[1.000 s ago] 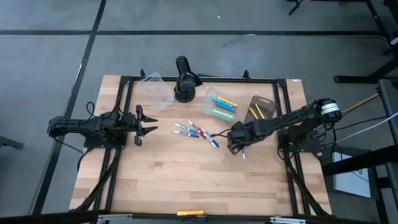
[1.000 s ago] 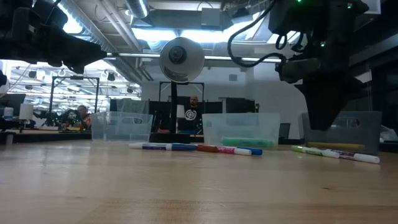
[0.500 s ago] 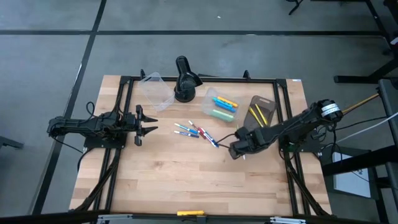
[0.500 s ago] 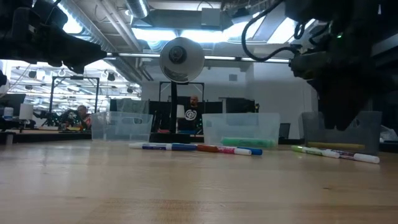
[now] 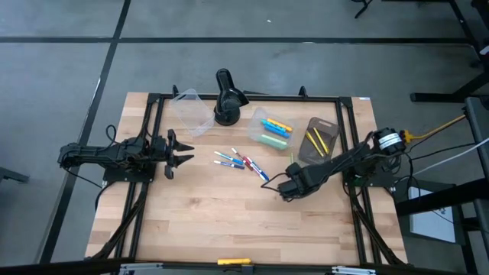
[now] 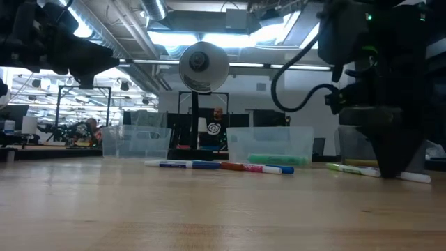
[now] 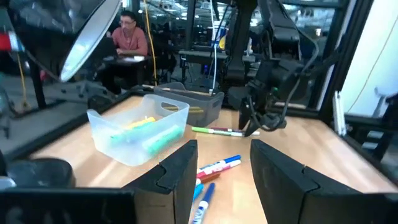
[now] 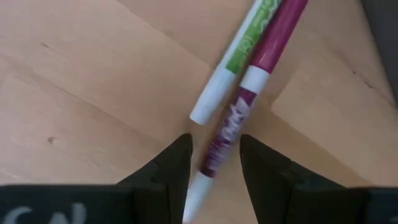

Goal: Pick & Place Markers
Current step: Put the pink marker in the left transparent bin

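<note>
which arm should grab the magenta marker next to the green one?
Right. The right claw is down at the table, open fingers straddling the magenta-and-white marker pen beside the green-and-white marker pen. The left claw waits far across the table.

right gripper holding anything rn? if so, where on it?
Cannot be told for sure. The right gripper is down at the table with its fingers on either side of a magenta marker, around its white lower end; contact isn't visible. The left gripper holds nothing.

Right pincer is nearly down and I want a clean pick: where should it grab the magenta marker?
Grip the magenta marker on its white lower barrel, from straight above, where it sits between the right pincer fingers. Higher up, the green marker lies against it and would likely be caught too.
</note>
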{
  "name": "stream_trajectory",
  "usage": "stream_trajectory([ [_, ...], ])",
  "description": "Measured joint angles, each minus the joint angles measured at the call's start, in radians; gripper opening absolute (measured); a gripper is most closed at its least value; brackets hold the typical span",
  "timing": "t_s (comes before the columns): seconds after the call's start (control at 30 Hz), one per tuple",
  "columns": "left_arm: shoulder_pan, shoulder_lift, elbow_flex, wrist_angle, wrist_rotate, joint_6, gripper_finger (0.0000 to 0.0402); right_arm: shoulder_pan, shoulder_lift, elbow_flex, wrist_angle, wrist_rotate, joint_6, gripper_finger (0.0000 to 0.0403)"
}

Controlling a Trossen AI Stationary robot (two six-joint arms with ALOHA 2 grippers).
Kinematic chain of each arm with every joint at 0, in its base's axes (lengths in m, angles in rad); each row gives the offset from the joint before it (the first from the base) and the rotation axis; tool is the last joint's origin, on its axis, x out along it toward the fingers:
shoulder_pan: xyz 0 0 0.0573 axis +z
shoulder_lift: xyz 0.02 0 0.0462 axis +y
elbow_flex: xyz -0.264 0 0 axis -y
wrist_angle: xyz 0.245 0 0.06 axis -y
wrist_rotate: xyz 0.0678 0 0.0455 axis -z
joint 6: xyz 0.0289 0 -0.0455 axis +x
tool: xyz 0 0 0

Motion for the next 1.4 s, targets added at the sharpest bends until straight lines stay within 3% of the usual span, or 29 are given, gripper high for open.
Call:
stream_trajectory([
  [0.13,0.0,0.0,0.0,0.0,0.0,-0.042,0.0143,-0.001,0.02,-0.002,0.006,0.002,-0.028,0.0119],
  [0.4,0.0,0.0,0.0,0.005,0.0,-0.044,0.0143,-0.005,0.022,-0.003,0.012,0.002,-0.037,0.0022],
  [0.77,0.0,0.0,0.0,0.007,0.0,-0.045,0.0143,-0.006,0.021,0.006,0.002,0.025,-0.031,0.0024],
  [1.07,-0.003,0.004,0.0,0.001,0.021,-0.126,0.0143,-0.008,0.028,0.111,-0.075,0.169,-0.101,0.0022],
  [1.4,-0.004,0.116,-0.002,0.0,0.032,-0.137,0.0143,-0.056,0.025,0.247,-0.053,0.261,-0.286,0.0022],
])
